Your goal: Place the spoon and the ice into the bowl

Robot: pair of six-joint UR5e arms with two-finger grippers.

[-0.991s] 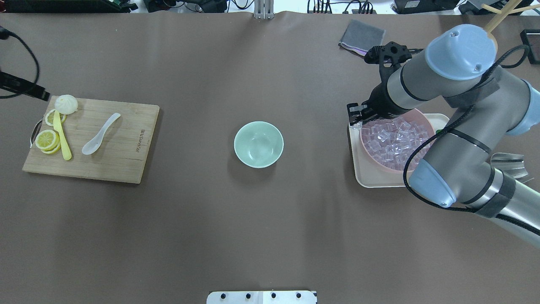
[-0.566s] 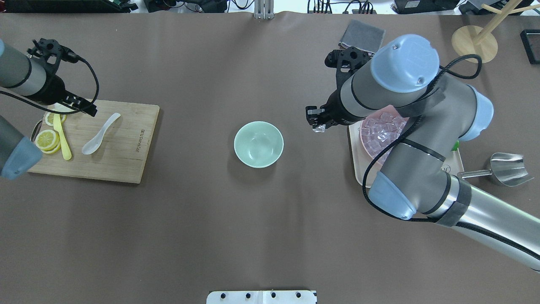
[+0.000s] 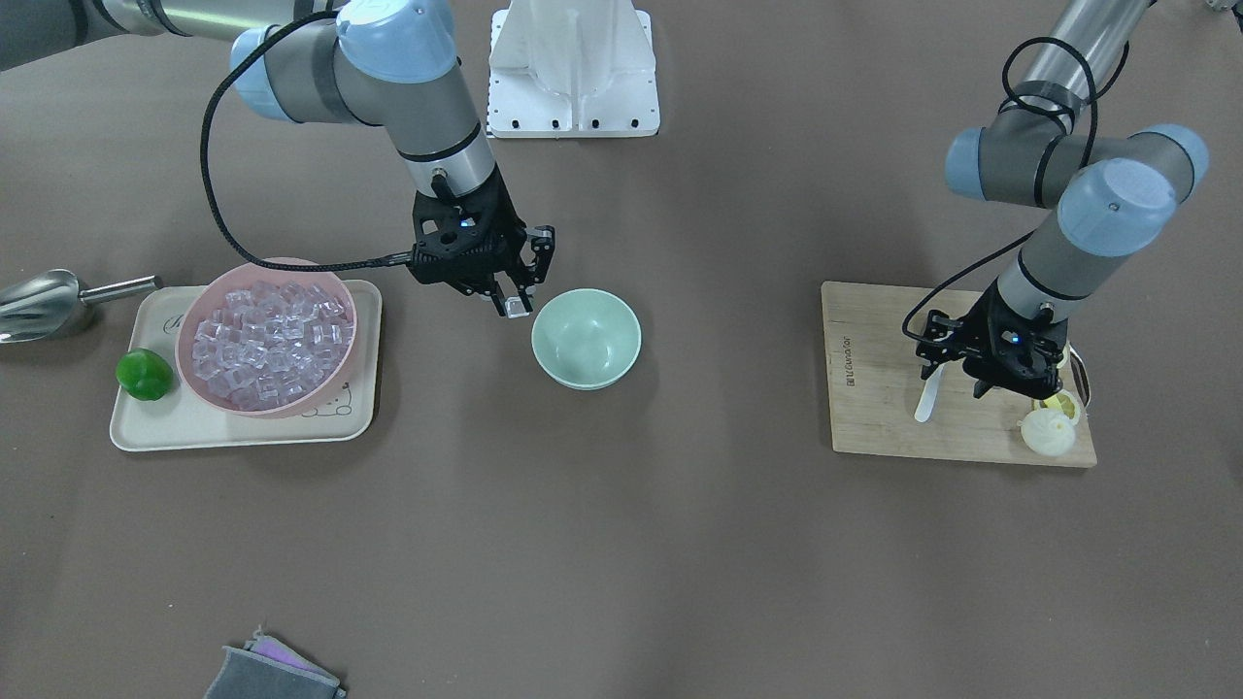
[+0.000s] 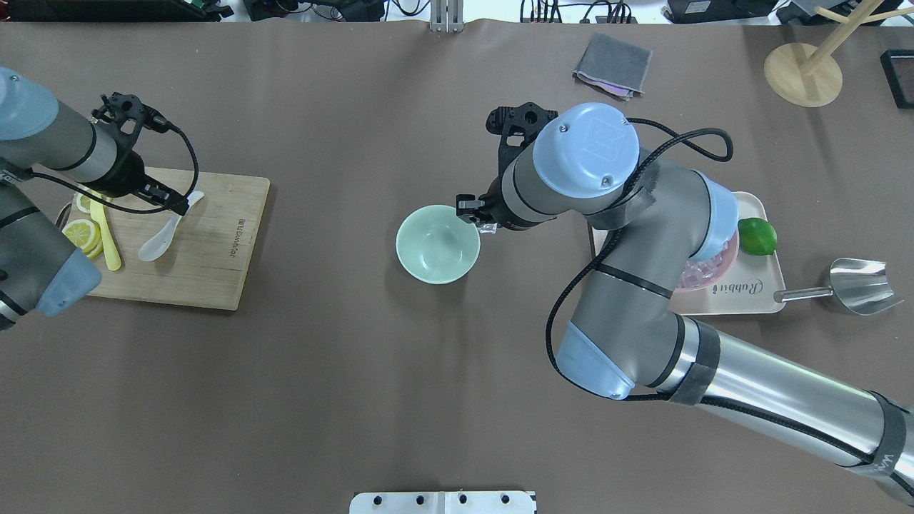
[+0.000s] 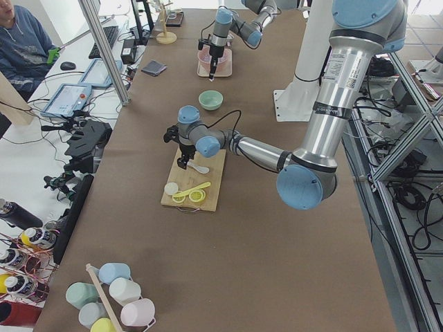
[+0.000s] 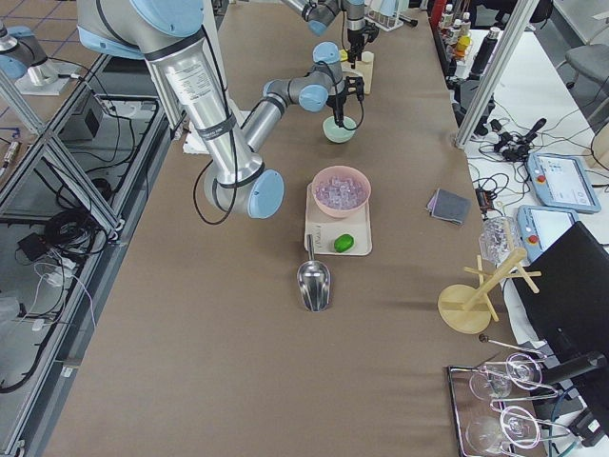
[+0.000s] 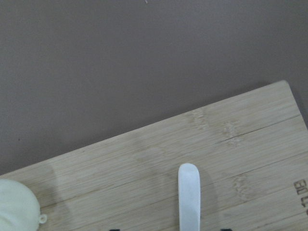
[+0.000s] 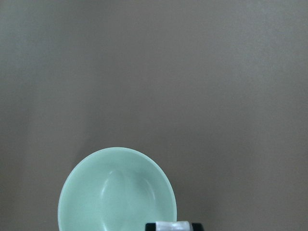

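Observation:
The mint-green bowl (image 4: 438, 244) stands mid-table and shows in the front view (image 3: 586, 338) and the right wrist view (image 8: 117, 192). My right gripper (image 4: 485, 223) is shut on a clear ice cube (image 3: 515, 309), held just beside and above the bowl's right rim; the cube (image 8: 174, 226) shows between its fingertips. The white spoon (image 4: 163, 238) lies on the wooden cutting board (image 4: 207, 235). My left gripper (image 3: 955, 379) is open and hovers over the spoon's handle (image 7: 189, 197), its jaws standing on either side.
A pink bowl of ice cubes (image 3: 267, 335) and a lime (image 3: 144, 375) sit on a beige tray (image 3: 194, 427). A steel scoop (image 4: 857, 285) lies beside it. Lemon slices (image 4: 80, 234), a yellow utensil (image 4: 107, 243) and a bun (image 3: 1047, 432) share the board. A grey cloth (image 4: 613, 64) lies far back.
My right gripper carried an ice cube leftward from the pink bowl to the green bowl's rim. My left arm came in and moved right, over the spoon's handle.

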